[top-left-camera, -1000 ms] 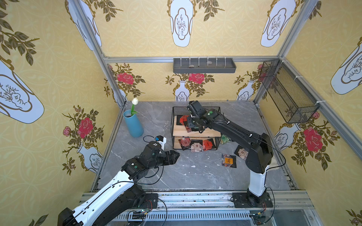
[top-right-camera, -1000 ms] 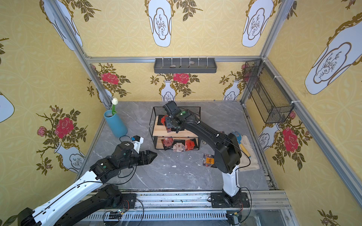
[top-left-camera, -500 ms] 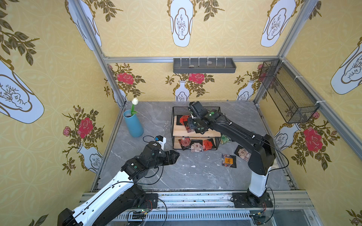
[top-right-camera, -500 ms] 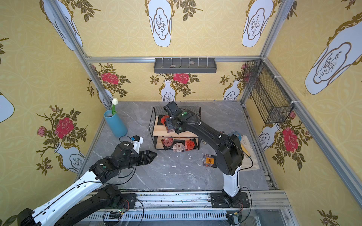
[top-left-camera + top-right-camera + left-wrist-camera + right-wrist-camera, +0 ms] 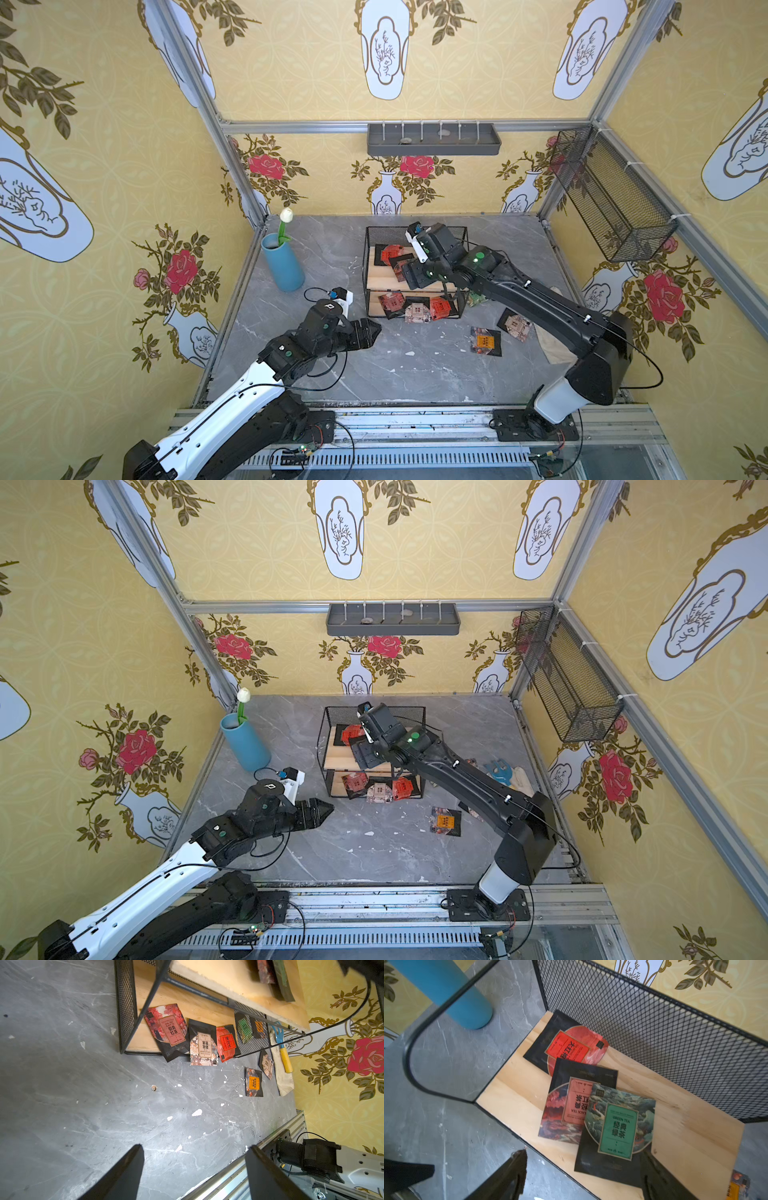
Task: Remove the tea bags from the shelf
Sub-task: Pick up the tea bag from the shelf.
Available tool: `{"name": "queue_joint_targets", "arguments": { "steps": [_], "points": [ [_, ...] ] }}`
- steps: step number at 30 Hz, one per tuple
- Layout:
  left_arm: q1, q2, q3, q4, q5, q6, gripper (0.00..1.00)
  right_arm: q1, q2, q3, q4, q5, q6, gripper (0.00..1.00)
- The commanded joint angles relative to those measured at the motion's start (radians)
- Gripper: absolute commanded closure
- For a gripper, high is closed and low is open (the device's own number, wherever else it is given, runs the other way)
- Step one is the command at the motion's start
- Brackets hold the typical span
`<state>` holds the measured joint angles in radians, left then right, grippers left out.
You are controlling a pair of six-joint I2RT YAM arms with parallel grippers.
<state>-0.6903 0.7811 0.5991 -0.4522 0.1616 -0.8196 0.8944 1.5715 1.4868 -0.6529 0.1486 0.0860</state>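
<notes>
I'm hanging my right gripper (image 5: 583, 1153) empty, fingers (image 5: 512, 1174) spread wide, drawing up and away from the green tea bag (image 5: 616, 1126) lying between them on the shelf (image 5: 654, 1043).

**Upper board (image 5: 695, 1142) of the shelf (image 5: 654, 1028), left part**
- The green-label tea bag (image 5: 617, 1126) reads "GREEN TEA" above 经典绿茶.
- The pink-label tea bag (image 5: 569, 1105), partly under it, shows "…ACK TEA" and 经典红茶.
- The characters on the red-label tea bag (image 5: 566, 1049), farther back, begin 大红.

**Lower board (image 5: 145, 1041), left near edge**
- The red-pink tea bag (image 5: 168, 1030) reads "EARL GREY BLACK TEA" and 伯爵红茶.
- The beige tea bag (image 5: 203, 1046) just right of it is not legible.

**Table (image 5: 104, 1105)**
- The orange-label tea bag (image 5: 254, 1082) is not legible.
</notes>
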Motion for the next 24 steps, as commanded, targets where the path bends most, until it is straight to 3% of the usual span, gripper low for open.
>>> {"name": "queue_joint_targets", "arguments": {
  "steps": [1,6,13,24],
  "points": [
    [0.002,0.003,0.002,0.015,0.009,0.006,0.14,0.006,-0.067,-0.076,0.088,-0.083,-0.189,0.03],
    [0.002,0.001,0.005,0.015,0.012,0.007,0.14,0.016,-0.173,-0.244,0.210,-0.100,-0.399,0.01],
    [0.002,-0.002,0.004,0.010,0.009,0.010,0.14,0.023,-0.215,-0.375,0.384,-0.081,-0.590,0.03],
    [0.003,-0.008,0.001,0.001,0.003,0.014,0.14,-0.036,-0.114,-0.365,0.426,-0.093,-0.687,0.03]
  ]
}}
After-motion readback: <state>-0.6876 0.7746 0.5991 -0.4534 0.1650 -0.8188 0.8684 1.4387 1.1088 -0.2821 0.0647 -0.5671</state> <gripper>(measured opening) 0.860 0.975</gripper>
